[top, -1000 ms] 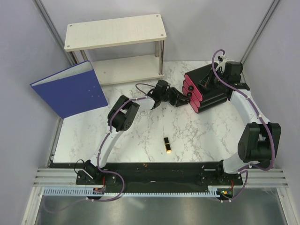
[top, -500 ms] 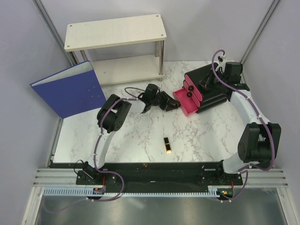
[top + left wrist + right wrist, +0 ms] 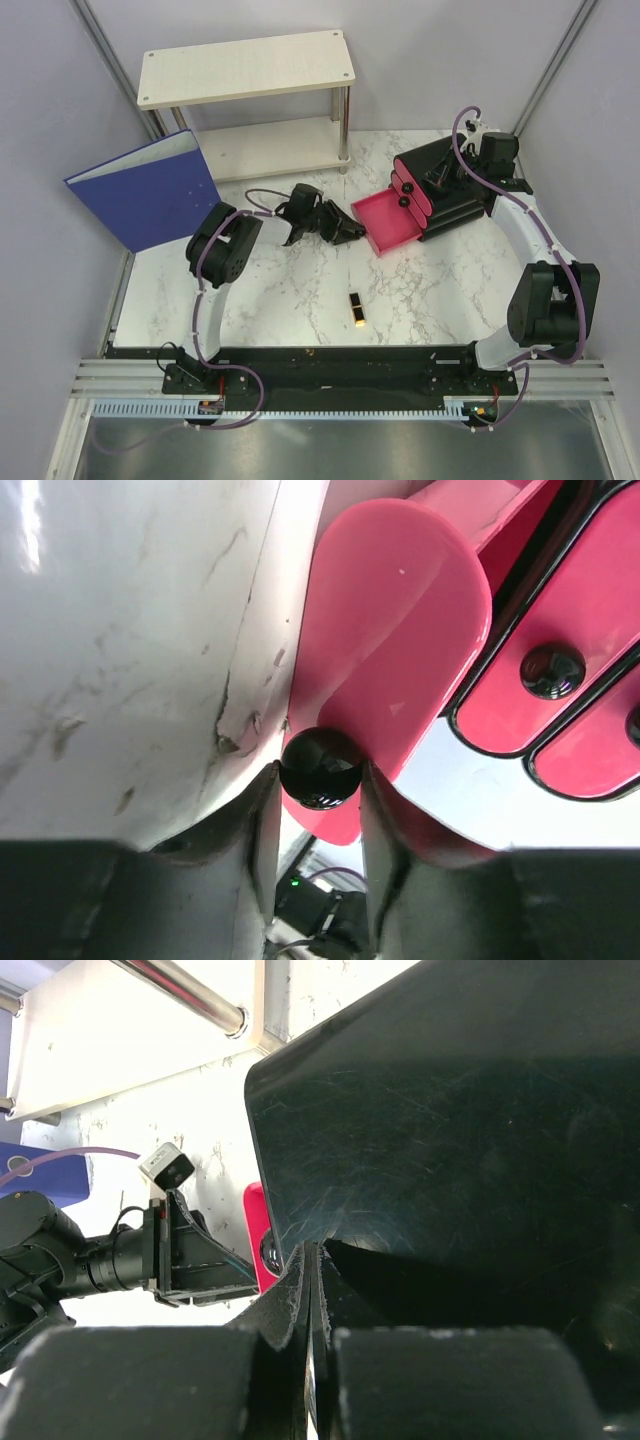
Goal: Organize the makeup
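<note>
A black-and-gold lipstick (image 3: 356, 309) lies on the marble table near the front middle. The other makeup is out of view. My left gripper (image 3: 350, 231) is partly open around the round black knob (image 3: 320, 768) of a pink drawer (image 3: 385, 222), which stands pulled out to the left of the black organizer box (image 3: 455, 205). In the left wrist view the knob sits between my fingers (image 3: 262, 820) and the drawer front (image 3: 390, 630) fills the middle. My right gripper (image 3: 440, 180) is shut and rests on the organizer's top (image 3: 450, 1110), its tips (image 3: 312, 1255) together.
A white two-tier shelf (image 3: 245, 70) stands at the back. A blue binder (image 3: 150, 190) leans at the left. Two more pink drawers (image 3: 570, 660) sit closed in the organizer. Grey walls close in both sides.
My left gripper has moved left with the knob in it, and the pink drawer has slid out of the organizer. The right arm and the lipstick have not moved.
</note>
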{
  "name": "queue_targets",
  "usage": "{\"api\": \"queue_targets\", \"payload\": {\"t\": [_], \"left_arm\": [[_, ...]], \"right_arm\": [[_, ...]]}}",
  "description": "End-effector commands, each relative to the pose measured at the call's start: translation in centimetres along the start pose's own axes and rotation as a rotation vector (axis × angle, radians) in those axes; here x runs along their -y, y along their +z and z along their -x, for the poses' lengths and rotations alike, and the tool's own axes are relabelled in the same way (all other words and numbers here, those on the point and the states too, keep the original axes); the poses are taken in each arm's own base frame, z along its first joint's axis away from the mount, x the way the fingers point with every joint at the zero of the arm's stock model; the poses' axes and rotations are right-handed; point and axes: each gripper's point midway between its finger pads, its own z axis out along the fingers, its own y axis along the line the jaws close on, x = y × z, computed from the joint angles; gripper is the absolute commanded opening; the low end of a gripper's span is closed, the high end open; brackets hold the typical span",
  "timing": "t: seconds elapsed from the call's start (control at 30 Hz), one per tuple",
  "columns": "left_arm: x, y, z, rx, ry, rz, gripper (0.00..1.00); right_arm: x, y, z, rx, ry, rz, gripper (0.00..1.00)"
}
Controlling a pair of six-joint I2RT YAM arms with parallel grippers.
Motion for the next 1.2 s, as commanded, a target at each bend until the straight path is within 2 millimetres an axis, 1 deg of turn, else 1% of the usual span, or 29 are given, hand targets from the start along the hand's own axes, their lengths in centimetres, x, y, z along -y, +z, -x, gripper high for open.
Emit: {"api": "queue_targets", "payload": {"t": [0.0, 0.03, 0.1, 0.13, 0.2, 0.23, 0.27, 0.33, 0.37, 0.4, 0.43, 0.47, 0.5, 0.53, 0.57, 0.6, 0.63, 0.67, 0.7, 0.73, 0.77, 0.8, 0.83, 0.87, 0.93, 0.97, 1.03, 1.07, 1.17], "left_arm": [[-0.3, -0.8, -0.1, -0.016, 0.146, 0.027, 0.61], [0.7, -1.0, 0.0, -0.012, 0.179, 0.007, 0.64], [1.7, -1.4, 0.1, -0.014, 0.255, -0.011, 0.67], [3.0, -1.9, 0.2, -0.004, 0.291, -0.03, 0.67], [3.1, -2.7, 0.3, 0.0, 0.354, -0.002, 0.68], [4.0, -3.1, 0.4, 0.008, 0.388, -0.006, 0.68], [4.2, -4.0, 0.0, 0.002, 0.402, 0.023, 0.68], [4.9, -5.0, 0.0, 0.008, 0.479, 0.055, 0.68], [5.7, -5.8, -0.2, 0.013, 0.512, 0.06, 0.68], [4.1, -6.5, -0.5, -0.001, 0.533, 0.145, 0.69], [5.0, -7.1, -0.3, 0.011, 0.561, 0.168, 0.69], [4.8, -7.6, -0.3, 0.011, 0.573, 0.213, 0.69], [1.8, -8.8, -0.8, -0.043, 0.539, 0.363, 0.69], [3.1, -9.2, -0.6, -0.04, 0.556, 0.382, 0.69], [2.5, -9.8, -0.9, -0.063, 0.549, 0.434, 0.7], [2.7, -10.0, -0.9, -0.058, 0.583, 0.477, 0.7], [1.6, -10.9, -1.7, -0.092, 0.57, 0.543, 0.7], [1.5, -11.1, -2.1, -0.1, 0.585, 0.569, 0.7], [1.6, -11.0, -2.8, -0.105, 0.633, 0.595, 0.7], [1.0, -11.3, -3.5, -0.133, 0.634, 0.634, 0.7], [0.6, -10.9, -4.7, -0.162, 0.661, 0.652, 0.7], [0.5, -10.8, -5.2, -0.175, 0.691, 0.671, 0.7], [-0.7, -10.7, -5.9, -0.213, 0.694, 0.711, 0.7], [-1.1, -10.3, -7.3, -0.249, 0.723, 0.731, 0.7], [-2.2, -9.6, -8.3, -0.293, 0.753, 0.766, 0.7], [-2.7, -9.6, -9.7, -0.33, 0.773, 0.79, 0.7], [-3.0, -9.2, -10.6, -0.357, 0.805, 0.811, 0.7], [-3.6, -9.1, -11.7, -0.39, 0.821, 0.834, 0.7], [-4.4, -8.9, -12.9, -0.431, 0.848, 0.869, 0.71]], "right_arm": [[6.3, -0.7, -13.4, -0.436, 0.158, -0.233, 0.0], [6.3, -0.8, -13.5, -0.435, 0.159, -0.233, 0.0], [6.3, -0.7, -13.8, -0.441, 0.164, -0.231, 0.0], [6.2, -0.8, -13.9, -0.443, 0.165, -0.23, 0.0], [6.3, -0.7, -14.0, -0.443, 0.17, -0.228, 0.0], [6.2, -0.7, -13.9, -0.441, 0.168, -0.226, 0.0], [6.2, -0.7, -14.0, -0.442, 0.171, -0.227, 0.0], [6.2, -0.6, -13.8, -0.437, 0.172, -0.227, 0.0], [6.3, -0.6, -13.7, -0.436, 0.172, -0.227, 0.0], [6.2, -0.5, -13.8, -0.437, 0.173, -0.223, 0.0], [6.2, -0.5, -13.8, -0.437, 0.175, -0.225, 0.0], [6.3, -0.5, -13.9, -0.439, 0.175, -0.225, 0.0], [6.3, -0.4, -14.0, -0.443, 0.179, -0.224, 0.0], [6.2, -0.3, -14.0, -0.442, 0.178, -0.218, 0.0], [6.1, -0.2, -14.1, -0.448, 0.183, -0.214, 0.0], [6.1, -0.2, -14.2, -0.45, 0.191, -0.213, 0.0], [6.0, -0.2, -14.3, -0.453, 0.193, -0.206, 0.0], [6.1, -0.1, -14.2, -0.452, 0.192, -0.207, 0.0], [6.1, -0.1, -14.3, -0.454, 0.194, -0.208, 0.0], [6.2, -0.1, -14.2, -0.449, 0.195, -0.211, 0.0], [6.2, -0.1, -14.4, -0.453, 0.195, -0.212, 0.0], [6.2, 0.0, -14.3, -0.451, 0.196, -0.212, 0.0], [6.3, 0.0, -14.4, -0.454, 0.198, -0.213, 0.0], [6.3, -0.1, -14.5, -0.454, 0.196, -0.211, 0.0], [6.2, -0.1, -14.6, -0.455, 0.194, -0.21, 0.0], [6.4, -0.2, -14.7, -0.458, 0.194, -0.215, 0.0], [6.4, -0.3, -14.7, -0.455, 0.191, -0.216, 0.0], [6.4, -0.3, -14.8, -0.456, 0.19, -0.218, 0.0], [6.4, -0.3, -15.0, -0.459, 0.191, -0.219, 0.0]]}}
